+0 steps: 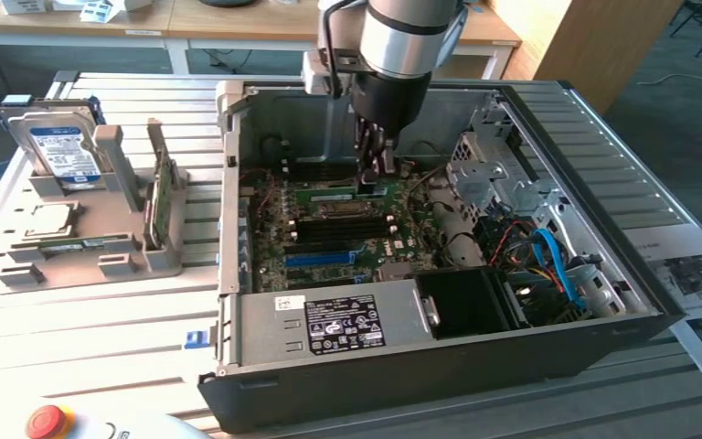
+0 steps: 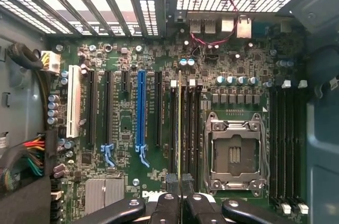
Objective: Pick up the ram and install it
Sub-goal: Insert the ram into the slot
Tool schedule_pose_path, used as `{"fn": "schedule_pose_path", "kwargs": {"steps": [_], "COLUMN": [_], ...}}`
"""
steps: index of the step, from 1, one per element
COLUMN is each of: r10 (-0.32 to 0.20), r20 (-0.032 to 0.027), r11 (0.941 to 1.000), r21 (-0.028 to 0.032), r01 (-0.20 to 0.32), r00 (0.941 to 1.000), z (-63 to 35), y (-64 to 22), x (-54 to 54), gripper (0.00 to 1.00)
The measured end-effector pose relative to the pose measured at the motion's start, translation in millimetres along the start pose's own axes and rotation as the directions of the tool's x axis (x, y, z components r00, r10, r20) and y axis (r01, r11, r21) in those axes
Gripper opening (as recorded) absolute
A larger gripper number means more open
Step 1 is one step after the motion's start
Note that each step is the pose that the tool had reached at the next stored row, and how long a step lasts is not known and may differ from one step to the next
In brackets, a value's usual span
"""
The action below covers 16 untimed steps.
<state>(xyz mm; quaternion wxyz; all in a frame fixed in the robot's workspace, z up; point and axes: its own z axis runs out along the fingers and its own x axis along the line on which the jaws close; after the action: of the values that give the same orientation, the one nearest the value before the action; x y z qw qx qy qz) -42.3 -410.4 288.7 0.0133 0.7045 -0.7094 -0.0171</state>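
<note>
The ram (image 1: 326, 194) is a thin green stick held level just above the motherboard inside the open computer case (image 1: 595, 302). My gripper (image 1: 372, 183) reaches down into the case and is shut on the ram. In the wrist view the ram (image 2: 179, 128) shows edge-on as a thin pale line between my black fingers (image 2: 165, 205). There it runs along the black memory slots (image 2: 188, 128) beside the metal CPU socket (image 2: 235, 152). Whether its lower edge touches a slot I cannot tell.
A grey parts holder (image 1: 143, 256) at the exterior view's left carries a hard drive (image 1: 61, 151), a processor chip (image 1: 47, 219) and an upright card (image 1: 162, 197). The power supply (image 1: 326, 325), drive cage (image 1: 492, 178) and blue cables (image 1: 552, 256) crowd the case. A blue slot strip (image 2: 141, 110) lies among the expansion slots.
</note>
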Motion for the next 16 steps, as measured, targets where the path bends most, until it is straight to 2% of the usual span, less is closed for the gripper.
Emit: {"fn": "schedule_pose_path", "kwargs": {"steps": [16], "r10": [0.0], "r20": [0.0001], "r11": [1.0], "r21": [0.0], "r01": [0.0], "r00": [1.0], "z": [27.8], "y": [-1.0], "x": [0.1], "gripper": [0.12]}}
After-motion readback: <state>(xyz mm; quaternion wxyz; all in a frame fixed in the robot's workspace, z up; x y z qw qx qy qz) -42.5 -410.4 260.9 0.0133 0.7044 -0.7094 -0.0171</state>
